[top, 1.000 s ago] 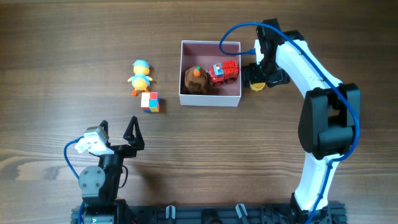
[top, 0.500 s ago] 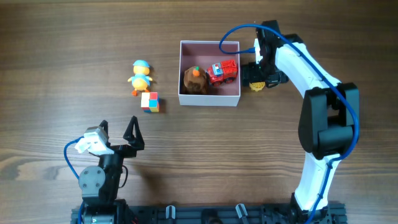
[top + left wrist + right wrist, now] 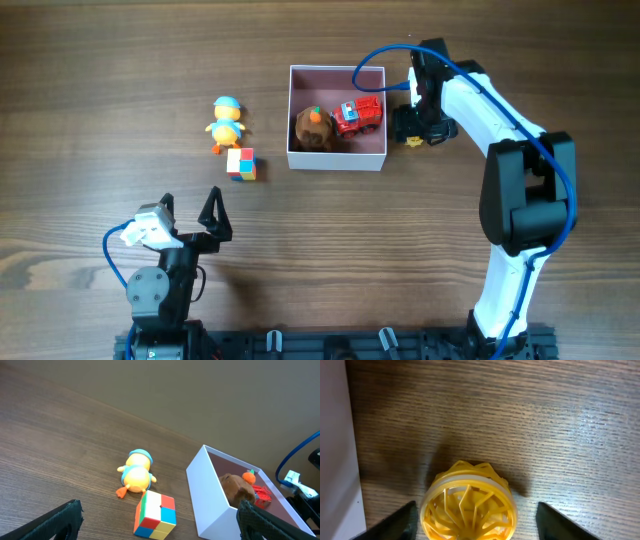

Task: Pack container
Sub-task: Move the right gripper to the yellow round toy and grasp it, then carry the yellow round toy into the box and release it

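Yellow toy (image 3: 467, 502), seemingly a wheel, cropped at bottom edge, overhead mostly hidden beneath right gripper (image 3: 413, 133).

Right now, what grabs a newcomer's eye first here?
The white-walled container sits mid-table, holding a red truck and a brown plush. Just right of it, the right gripper hangs open over a yellow wheel-like toy. A duck and colour cube lie left of the container.
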Available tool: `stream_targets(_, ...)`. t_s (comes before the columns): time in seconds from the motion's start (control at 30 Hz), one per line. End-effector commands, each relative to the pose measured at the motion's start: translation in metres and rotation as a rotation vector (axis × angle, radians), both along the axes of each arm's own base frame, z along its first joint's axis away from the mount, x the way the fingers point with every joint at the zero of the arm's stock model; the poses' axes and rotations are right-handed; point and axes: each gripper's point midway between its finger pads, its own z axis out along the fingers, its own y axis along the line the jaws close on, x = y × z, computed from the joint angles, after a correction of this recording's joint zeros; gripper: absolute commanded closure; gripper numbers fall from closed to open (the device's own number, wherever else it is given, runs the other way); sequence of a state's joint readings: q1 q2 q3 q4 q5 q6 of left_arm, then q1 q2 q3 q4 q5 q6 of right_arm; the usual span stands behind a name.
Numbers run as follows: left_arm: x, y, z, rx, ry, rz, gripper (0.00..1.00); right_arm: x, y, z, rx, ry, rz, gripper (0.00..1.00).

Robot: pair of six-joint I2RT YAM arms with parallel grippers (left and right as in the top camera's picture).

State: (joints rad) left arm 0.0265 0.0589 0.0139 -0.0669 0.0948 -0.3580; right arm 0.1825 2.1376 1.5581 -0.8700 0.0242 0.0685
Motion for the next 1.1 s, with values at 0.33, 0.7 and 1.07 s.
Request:
stream_targets(0.33,0.0,-0.002,-0.003,-0.011,0.004,-0.009,0.0,0.001,-0.002,-0.008,-0.013,0.003,-0.013,0.57)
stream_targets(0.7,0.0,-0.002,-0.003,-0.011,0.004,-0.009,0.0,0.076,0.007,0.124,-0.036,-0.261,-0.008,0.57)
stream_targets(1.07,0.0,-0.002,-0.003,-0.011,0.004,-0.009,0.0,0.064,0.137,0.169,0.089,-0.38,0.168,0.55)
